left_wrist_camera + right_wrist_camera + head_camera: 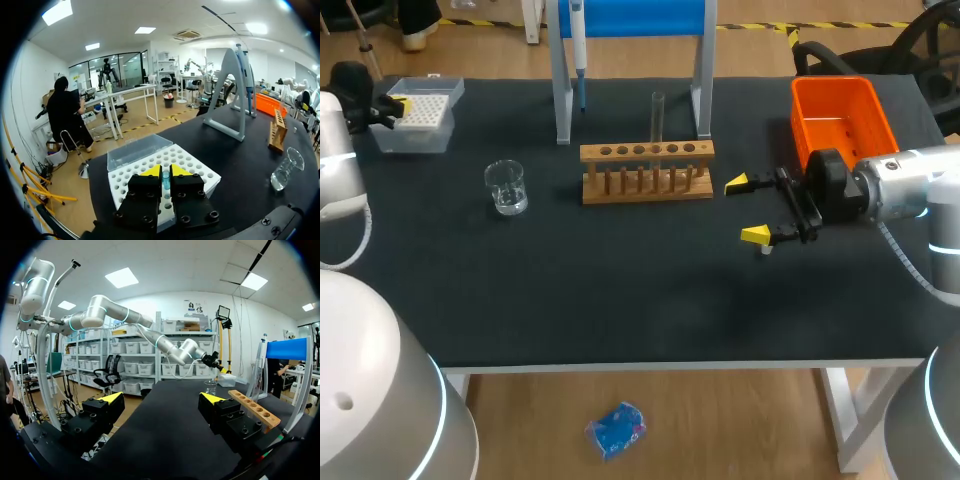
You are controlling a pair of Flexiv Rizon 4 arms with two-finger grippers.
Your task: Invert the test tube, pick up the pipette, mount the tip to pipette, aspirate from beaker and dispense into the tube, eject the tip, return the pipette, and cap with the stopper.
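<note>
In the wooden rack (647, 170), test tube (658, 118) upright; right gripper (745, 209) spread, left gripper (165, 171) tight on blue piece (165, 181).

Head view looks down from behind; both low wrist views share the beaker (506, 187).

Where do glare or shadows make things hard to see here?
Head view: even light; the black table swallows shadows, the clear test tube looks faint, the beaker shows bright glints. Left wrist view: the beaker glints too. Right wrist view: the distant beaker is barely visible.
</note>
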